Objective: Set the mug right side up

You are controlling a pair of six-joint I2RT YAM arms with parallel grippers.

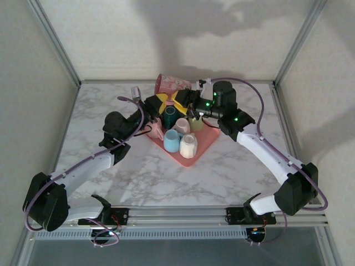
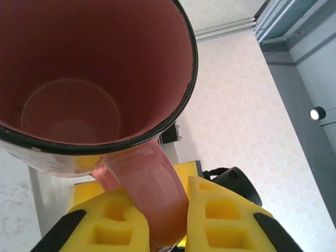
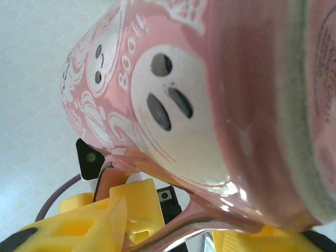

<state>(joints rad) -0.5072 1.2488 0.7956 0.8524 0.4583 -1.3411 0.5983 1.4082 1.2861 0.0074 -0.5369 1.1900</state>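
Observation:
A pink mug (image 1: 169, 84) with white ghost drawings is held in the air above the back of the tray, lying on its side. My left gripper (image 1: 161, 101) is shut on its handle (image 2: 157, 194), with the yellow pads (image 2: 226, 215) pressing both sides; the left wrist view looks into the mug's open mouth (image 2: 100, 79). My right gripper (image 1: 180, 100) is close against the mug from the right. In the right wrist view the mug's wall (image 3: 184, 89) looms near. The right gripper's (image 3: 168, 236) yellow fingers (image 3: 73, 228) stand apart on either side of the handle (image 3: 210, 223), open.
A pink tray (image 1: 208, 141) on the marble table holds several mugs, among them a teal one (image 1: 169, 115), a light blue one (image 1: 171, 141) and a white one (image 1: 188, 146). Aluminium frame posts and walls enclose the table.

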